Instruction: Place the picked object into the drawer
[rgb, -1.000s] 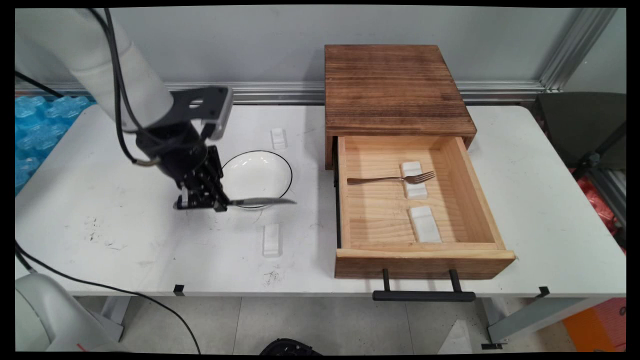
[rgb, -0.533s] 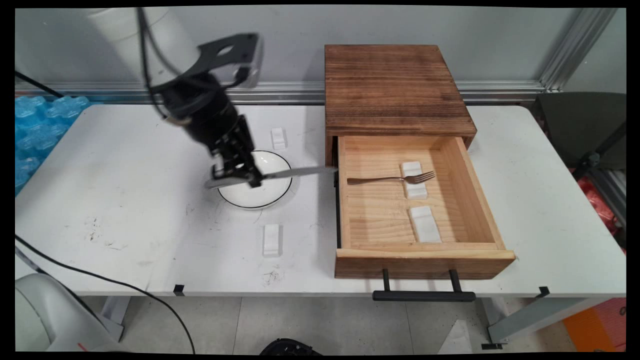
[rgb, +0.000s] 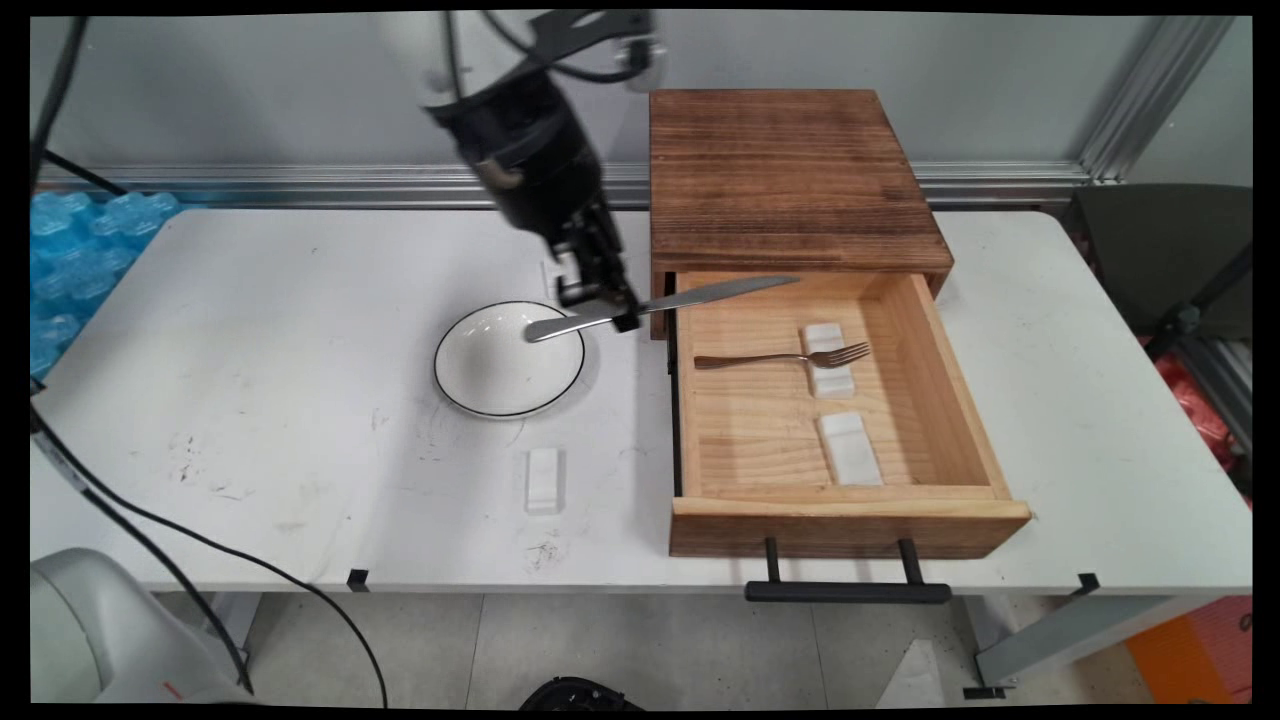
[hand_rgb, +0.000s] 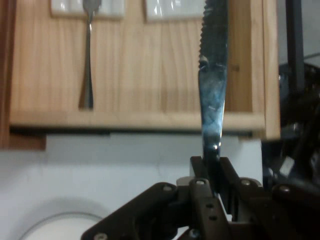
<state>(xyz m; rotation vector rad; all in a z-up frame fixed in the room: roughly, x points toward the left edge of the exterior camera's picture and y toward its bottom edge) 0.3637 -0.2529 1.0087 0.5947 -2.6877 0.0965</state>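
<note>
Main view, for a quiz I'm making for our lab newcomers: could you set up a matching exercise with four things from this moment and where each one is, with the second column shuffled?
Things:
1. knife
2. fork
3. bowl
4. white block

Places:
A. on the table, left of the open drawer, under the knife's handle end
B. lying in the drawer, tines across a white rest
C. clamped in the gripper, blade reaching over the drawer's left rim
D. on the table, nearer the camera than the bowl

Pairs: 1-C, 2-B, 3-A, 4-D
</note>
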